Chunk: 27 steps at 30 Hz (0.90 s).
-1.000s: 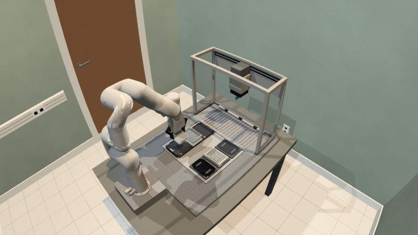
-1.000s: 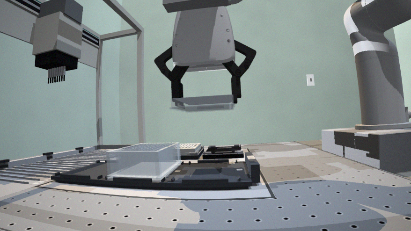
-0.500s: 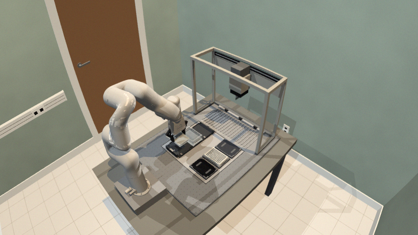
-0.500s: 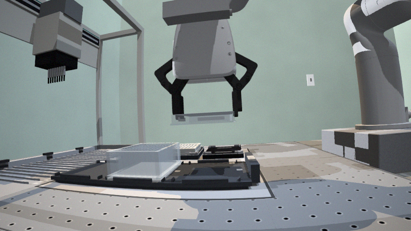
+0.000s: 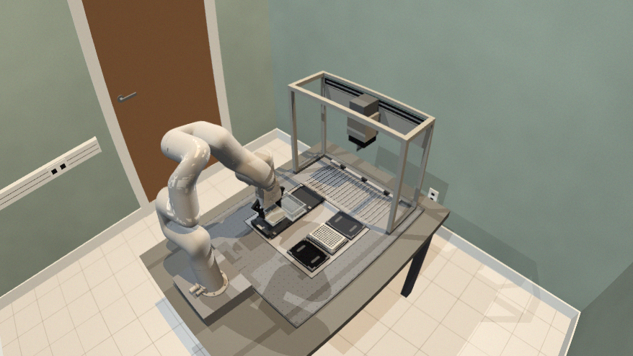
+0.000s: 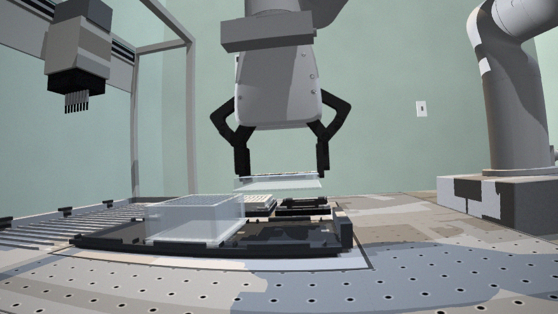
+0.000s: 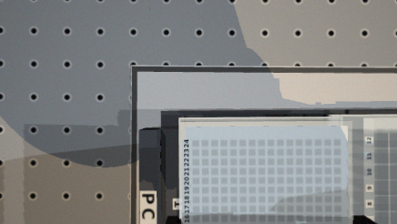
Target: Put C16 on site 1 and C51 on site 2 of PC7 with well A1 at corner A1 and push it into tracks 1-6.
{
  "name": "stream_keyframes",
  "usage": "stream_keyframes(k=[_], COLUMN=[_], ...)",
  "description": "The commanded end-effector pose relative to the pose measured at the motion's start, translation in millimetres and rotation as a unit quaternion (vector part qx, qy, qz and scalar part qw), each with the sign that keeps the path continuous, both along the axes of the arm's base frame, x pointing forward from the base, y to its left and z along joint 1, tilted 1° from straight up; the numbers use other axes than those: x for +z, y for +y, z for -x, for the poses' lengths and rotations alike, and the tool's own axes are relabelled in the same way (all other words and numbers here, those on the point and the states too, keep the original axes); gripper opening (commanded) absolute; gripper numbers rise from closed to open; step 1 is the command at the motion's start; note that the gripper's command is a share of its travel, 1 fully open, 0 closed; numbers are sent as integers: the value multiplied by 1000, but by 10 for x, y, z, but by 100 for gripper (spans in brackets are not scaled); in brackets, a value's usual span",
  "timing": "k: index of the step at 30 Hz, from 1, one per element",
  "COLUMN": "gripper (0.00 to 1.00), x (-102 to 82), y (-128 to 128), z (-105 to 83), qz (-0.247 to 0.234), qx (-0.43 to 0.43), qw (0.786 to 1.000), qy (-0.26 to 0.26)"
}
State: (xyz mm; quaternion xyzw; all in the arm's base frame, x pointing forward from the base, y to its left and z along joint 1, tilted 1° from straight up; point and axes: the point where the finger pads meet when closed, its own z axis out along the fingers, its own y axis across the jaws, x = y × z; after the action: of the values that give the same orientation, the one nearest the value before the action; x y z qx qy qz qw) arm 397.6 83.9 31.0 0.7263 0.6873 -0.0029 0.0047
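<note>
A: Eyes on the claw: both black fingers are clamped on the long sides of a thin clear plate, the fine-welled one, and it hangs level in the air.

B: Level, yes, and right above the handle end of the black carrier. There's open air between plate and carrier in the side view.

A: From the wrist camera the plate fills the lower right, column numbers up to 24 running down its left edge. Just left of it is the carrier's handle block with a white label reading "PC".

B: Next spot along the carrier, the tall clear block is sitting down on the carrier, just beside the spot under the held plate. The far end of the carrier shows bare black.

A: The carrier lies on the pale apron, in front of the ribbed rails, not in them.

B: Over by the nests: the nearest tray is bare black, the middle one carries the white coarse-welled plate, the far one is bare too.

A: Behind it all, the metal frame with its grey pipetting head hanging over the rails, and the white arm reaching in from its base block.
</note>
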Motion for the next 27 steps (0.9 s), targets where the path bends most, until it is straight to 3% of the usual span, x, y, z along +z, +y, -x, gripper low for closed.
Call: stream_keyframes(k=[1, 27], gripper=[0, 0], x=[-54, -392], y=[3, -1], z=[-15, -16], qz=[0, 0], qx=[0, 0], qw=[1000, 1000], qy=[-2, -2])
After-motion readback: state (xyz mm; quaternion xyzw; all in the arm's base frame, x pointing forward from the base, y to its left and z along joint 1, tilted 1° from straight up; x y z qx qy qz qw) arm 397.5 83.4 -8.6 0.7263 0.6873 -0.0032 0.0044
